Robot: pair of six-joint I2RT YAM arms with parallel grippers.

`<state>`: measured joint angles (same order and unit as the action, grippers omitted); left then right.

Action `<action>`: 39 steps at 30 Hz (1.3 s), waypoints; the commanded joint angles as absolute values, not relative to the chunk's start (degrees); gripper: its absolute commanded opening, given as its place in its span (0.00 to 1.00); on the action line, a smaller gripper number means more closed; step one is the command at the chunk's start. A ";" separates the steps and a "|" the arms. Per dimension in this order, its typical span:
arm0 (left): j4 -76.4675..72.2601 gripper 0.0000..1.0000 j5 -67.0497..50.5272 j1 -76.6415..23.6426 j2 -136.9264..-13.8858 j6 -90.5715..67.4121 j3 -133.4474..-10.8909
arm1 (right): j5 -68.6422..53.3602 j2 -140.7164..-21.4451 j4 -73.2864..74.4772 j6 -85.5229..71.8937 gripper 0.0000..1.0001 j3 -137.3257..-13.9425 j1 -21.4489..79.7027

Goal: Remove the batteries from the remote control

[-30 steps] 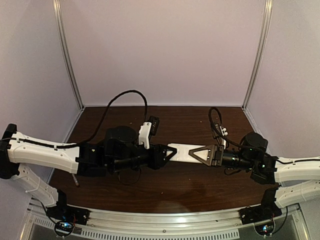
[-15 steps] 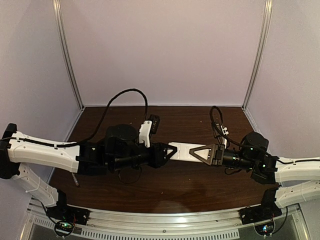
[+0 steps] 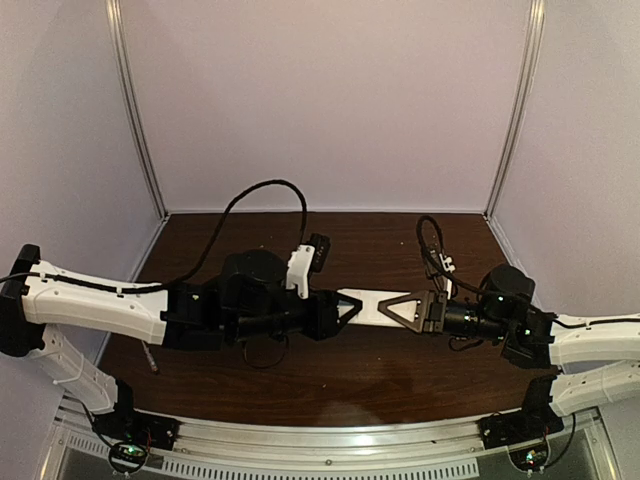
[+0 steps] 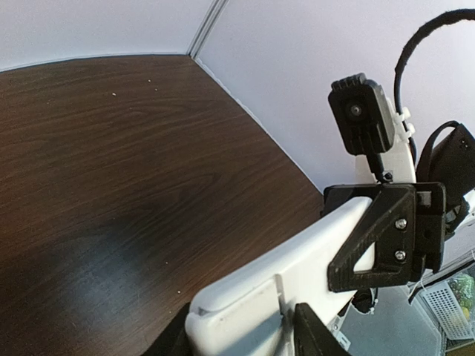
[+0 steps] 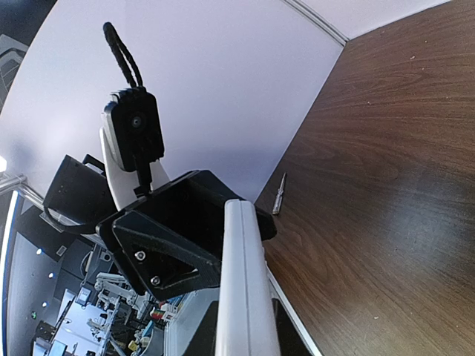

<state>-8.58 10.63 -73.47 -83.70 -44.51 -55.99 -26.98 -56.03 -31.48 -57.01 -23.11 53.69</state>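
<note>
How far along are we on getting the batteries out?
Done: the remote is up off the table, spanning both arms. In hand: the right claw clamps one end; the left claw is at the other, grip unclear. Left: no batteries show anywhere, so both are probably inside.

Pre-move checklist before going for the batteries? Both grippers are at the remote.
1. Clamp of right gripper on remote control: ok.
2. Hold of left gripper on the remote's other end: cannot tell; its fingers straddle it.
3. Remote lifted off the table: ok.
4. Access to batteries: cannot tell; none in view.
5. The pointed tool out of the way, near the table's left edge: ok.
</note>
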 commanded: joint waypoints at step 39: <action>2.79 0.26 17.50 -73.65 -87.93 -43.22 -60.90 | -21.87 -54.39 -26.80 -55.25 0.00 -24.89 54.32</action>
<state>-3.31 13.69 -73.34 -85.12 -46.04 -59.13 -24.53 -54.89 -28.58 -54.59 -22.90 53.65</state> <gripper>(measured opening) 0.313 0.164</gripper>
